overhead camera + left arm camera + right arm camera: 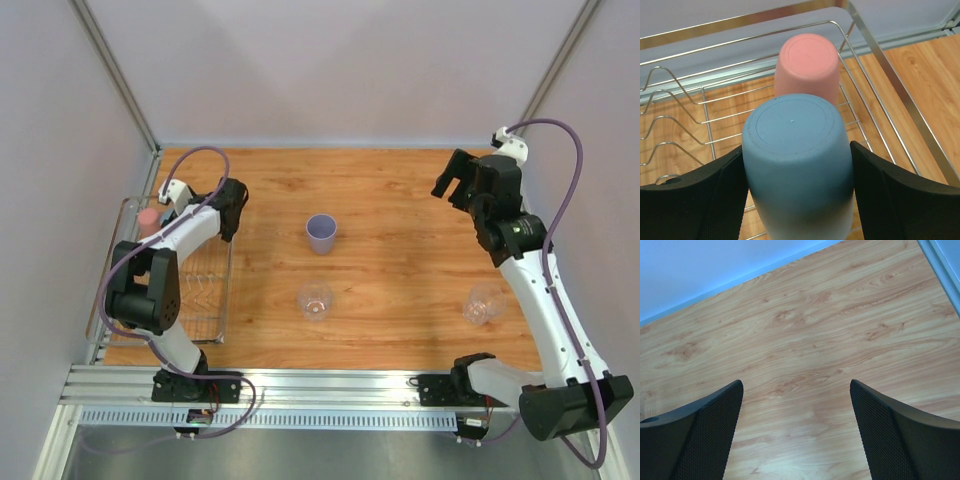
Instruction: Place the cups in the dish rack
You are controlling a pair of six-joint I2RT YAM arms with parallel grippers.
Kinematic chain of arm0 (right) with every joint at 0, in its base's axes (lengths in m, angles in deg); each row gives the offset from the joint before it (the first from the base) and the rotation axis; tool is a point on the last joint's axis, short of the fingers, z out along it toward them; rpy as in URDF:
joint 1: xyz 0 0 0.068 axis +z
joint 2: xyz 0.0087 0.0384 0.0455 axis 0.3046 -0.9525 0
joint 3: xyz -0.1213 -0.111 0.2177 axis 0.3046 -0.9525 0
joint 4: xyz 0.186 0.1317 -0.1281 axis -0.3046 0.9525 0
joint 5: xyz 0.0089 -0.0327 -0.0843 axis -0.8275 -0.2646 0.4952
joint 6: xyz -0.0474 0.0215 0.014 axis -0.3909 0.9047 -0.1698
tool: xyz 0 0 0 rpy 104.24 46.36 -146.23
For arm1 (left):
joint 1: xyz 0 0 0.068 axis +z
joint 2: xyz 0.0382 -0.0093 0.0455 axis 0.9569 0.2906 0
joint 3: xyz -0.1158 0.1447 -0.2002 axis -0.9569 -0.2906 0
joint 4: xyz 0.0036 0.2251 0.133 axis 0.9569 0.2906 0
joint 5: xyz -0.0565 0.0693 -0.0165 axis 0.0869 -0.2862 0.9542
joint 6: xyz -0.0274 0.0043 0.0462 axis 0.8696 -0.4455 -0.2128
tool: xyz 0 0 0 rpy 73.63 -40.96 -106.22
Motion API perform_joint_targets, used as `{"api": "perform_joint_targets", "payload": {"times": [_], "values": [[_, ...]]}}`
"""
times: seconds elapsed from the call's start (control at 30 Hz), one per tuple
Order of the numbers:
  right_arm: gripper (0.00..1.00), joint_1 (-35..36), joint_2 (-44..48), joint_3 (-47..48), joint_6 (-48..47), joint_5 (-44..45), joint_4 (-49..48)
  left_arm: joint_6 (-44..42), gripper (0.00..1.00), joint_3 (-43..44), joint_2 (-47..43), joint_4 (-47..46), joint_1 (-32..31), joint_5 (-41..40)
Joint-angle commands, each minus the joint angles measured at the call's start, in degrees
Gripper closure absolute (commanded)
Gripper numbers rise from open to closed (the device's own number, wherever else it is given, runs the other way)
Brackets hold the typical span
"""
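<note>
While left gripper (796,148) clamps 1 blue cup (790,125) | dish rack (886,65): 1 pink cup (807,65) | table (400,200): 1 lavender cup (321,233), 2 clear cups (316,301) (481,305) | right gripper (796,390) gaping wide

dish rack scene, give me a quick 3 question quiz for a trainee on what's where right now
1. True or false: the right gripper grips a clear tumbler.
2. Fill in: beside the upside-down pink plastic tumbler in the silver wire dish rack, the left gripper holds a ____ tumbler.
3. How many tumblers stand on the wooden table outside the rack?
Key: 1 false, its jaws are open over bare wood. 2 blue plastic tumbler, also upside down. 3 three: the lavender tumbler and two clear tumblers.
</note>
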Motion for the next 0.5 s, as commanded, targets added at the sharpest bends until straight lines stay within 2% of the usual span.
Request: {"api": "perform_joint_targets", "payload": {"times": [0.0,0.03,0.13,0.17,0.27,0.3,0.47], "values": [[0.1,-1.8,-0.8,0.2,-1.4,-2.3,-1.4,7.7,0.56,3.4,1.7,7.1,0.8,-2.9],[0.1,-2.0,-1.2,0.4,-1.6,-2.7,-1.4,6.7,0.57,3.4,1.7,6.3,1.0,-2.4],[0.1,-3.0,-2.1,0.7,-1.9,-3.6,-1.6,-9.9,0.58,-0.9,-1.0,-8.9,2.0,-0.1],[0.1,-3.2,-2.4,0.9,-2.0,-3.7,-1.6,-21.0,0.58,-5.5,-2.3,-22.3,2.4,2.7],[0.1,-3.5,-2.7,1.0,-2.2,-4.5,-1.8,-33.7,0.57,-12.6,-5.8,-43.3,3.6,9.9],[0.1,-3.6,-3.0,1.0,-2.1,-4.7,-1.8,-39.2,0.57,-13.2,-6.1,-45.7,4.2,11.1],[0.11,-3.7,-3.5,0.7,-1.8,-5.6,-2.5,-52.4,0.59,-14.7,-6.0,-55.9,5.4,23.4]]}}
